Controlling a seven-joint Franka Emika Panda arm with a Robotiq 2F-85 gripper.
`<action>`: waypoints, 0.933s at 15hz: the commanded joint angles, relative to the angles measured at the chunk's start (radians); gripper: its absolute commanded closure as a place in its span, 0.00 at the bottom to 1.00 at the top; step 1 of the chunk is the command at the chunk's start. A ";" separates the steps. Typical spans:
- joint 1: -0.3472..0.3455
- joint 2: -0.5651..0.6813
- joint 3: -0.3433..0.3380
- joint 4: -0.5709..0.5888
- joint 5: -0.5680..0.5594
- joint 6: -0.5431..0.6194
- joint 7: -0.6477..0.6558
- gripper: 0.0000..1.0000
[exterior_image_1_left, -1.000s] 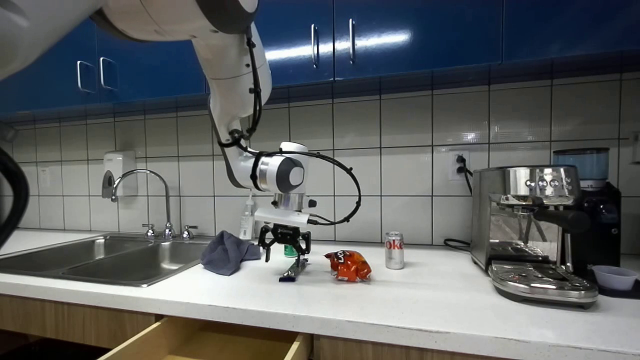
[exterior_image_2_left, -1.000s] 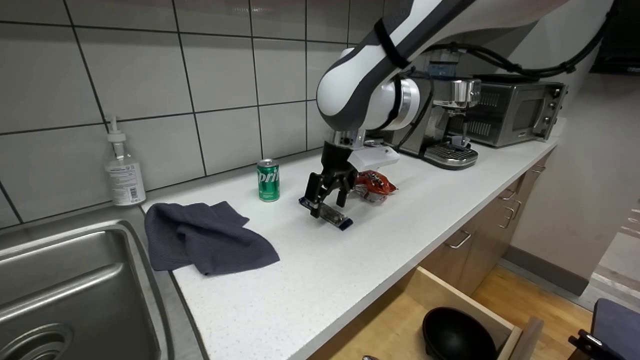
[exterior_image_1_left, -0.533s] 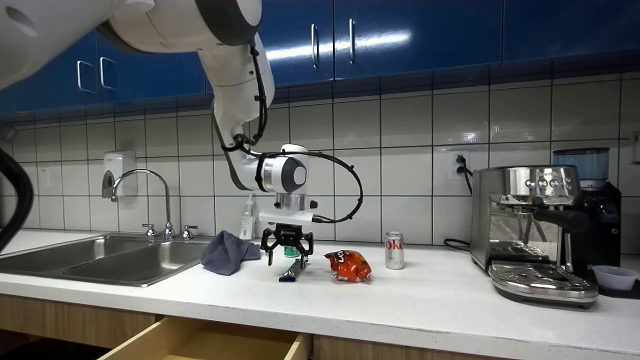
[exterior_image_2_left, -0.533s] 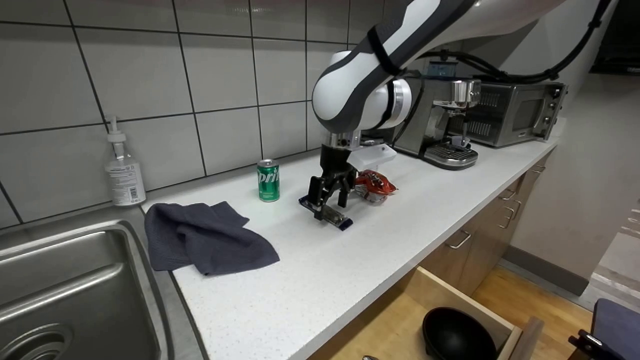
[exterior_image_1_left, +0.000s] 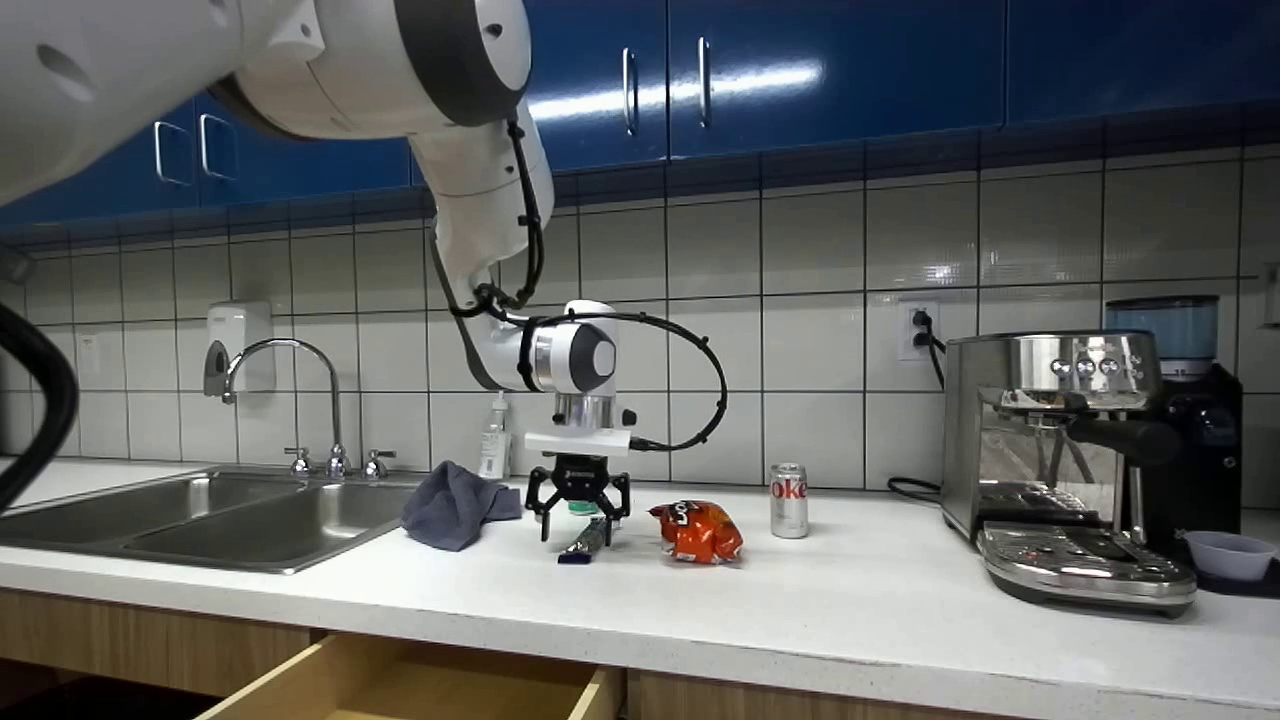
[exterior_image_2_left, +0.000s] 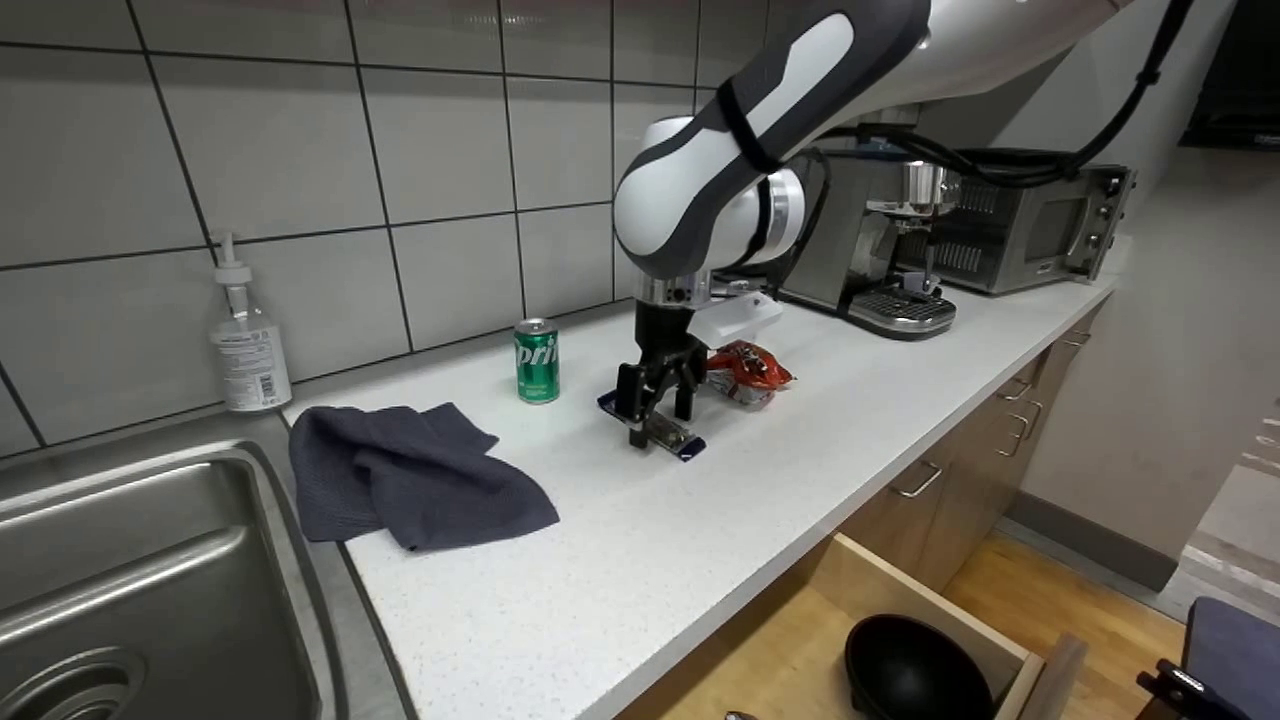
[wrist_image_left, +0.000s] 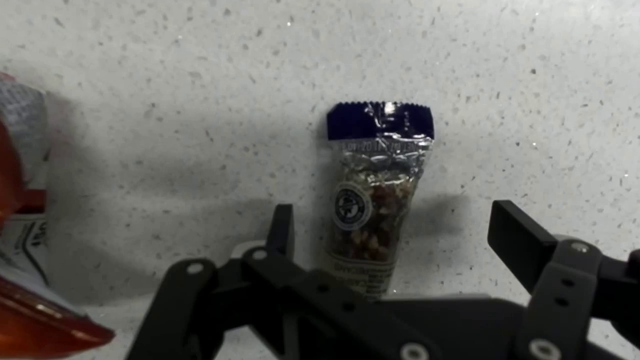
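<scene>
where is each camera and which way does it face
Exterior view: in front of the white speckled countertop, facing the pale tiled wall; white jointed arm and black tool show.
Exterior view: by the steel sink, facing down along the countertop toward the boxy silver oven; arm and tool show.
Wrist view: mounted on the arm, facing down at the clear blue-ended plastic packet; black fingers show.
Both exterior views share the packet and crumpled orange foil bag.

The bar (wrist_image_left: 376, 200) lies between cloth (exterior_image_2_left: 410, 480) and bag (exterior_image_1_left: 700, 534) — on the counter (exterior_image_1_left: 850, 600).
</scene>
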 joint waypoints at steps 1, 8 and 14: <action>0.015 0.032 -0.011 0.065 -0.025 -0.058 0.015 0.00; 0.020 0.039 -0.016 0.081 -0.037 -0.055 0.014 0.58; 0.026 0.001 -0.015 0.062 -0.049 -0.039 0.015 0.91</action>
